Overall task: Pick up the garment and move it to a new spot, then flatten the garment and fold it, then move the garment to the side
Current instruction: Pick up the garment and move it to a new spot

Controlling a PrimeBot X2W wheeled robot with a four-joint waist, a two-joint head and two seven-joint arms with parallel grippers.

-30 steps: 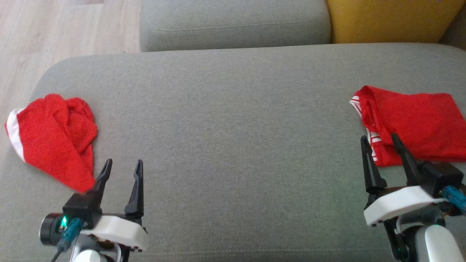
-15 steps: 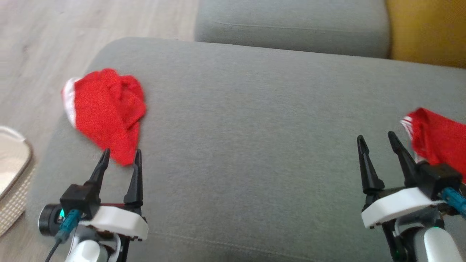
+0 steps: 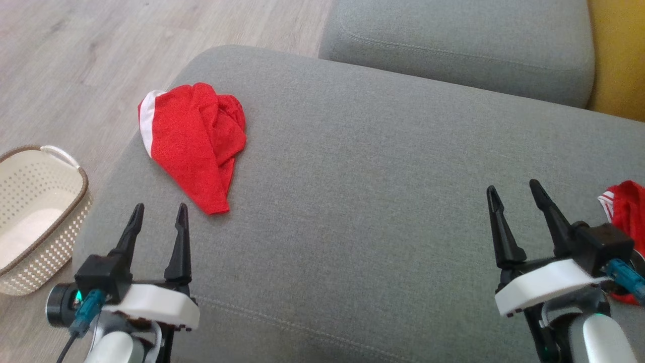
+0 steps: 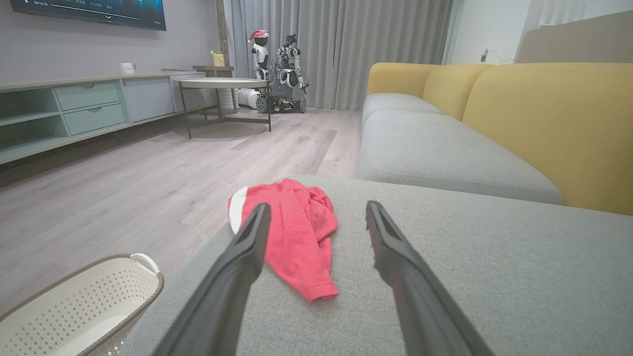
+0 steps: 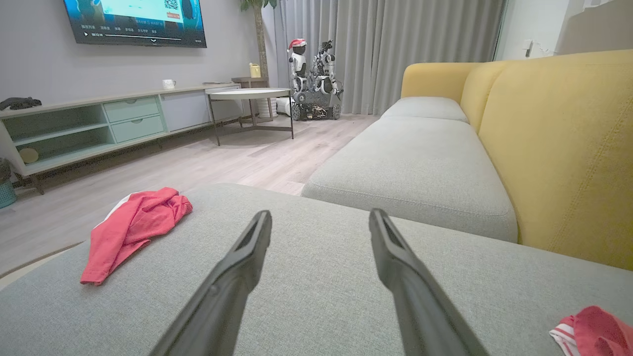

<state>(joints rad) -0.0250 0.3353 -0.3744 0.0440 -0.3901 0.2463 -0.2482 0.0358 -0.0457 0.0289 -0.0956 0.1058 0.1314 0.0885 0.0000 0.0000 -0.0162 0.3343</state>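
Head view: crumpled red cloth garment with white band (image 3: 194, 141) lying free

Garment sits on grey fabric sofa seat (image 3: 378, 212), near its far left corner. Left hand (image 3: 160, 207) just short of it, fingers spread, empty. Right hand (image 3: 512, 187) also spread and empty, well apart from it. Second red cloth with striped trim (image 3: 627, 214) just beside right hand. Cream perforated plastic basket (image 3: 35, 196) on wooden floor (image 3: 75, 60), left.

a crumpled red garment (image 3: 194, 143) with a white band lies on the grey cushion (image 3: 352, 212) toward ten o'clock. the left gripper (image 3: 160, 207) at eight o'clock and the right gripper (image 3: 512, 186) at four o'clock hang spread, empty. a second red garment (image 3: 627, 212) peeks in at three o'clock; a cream basket (image 3: 55, 222) stands at nine o'clock.
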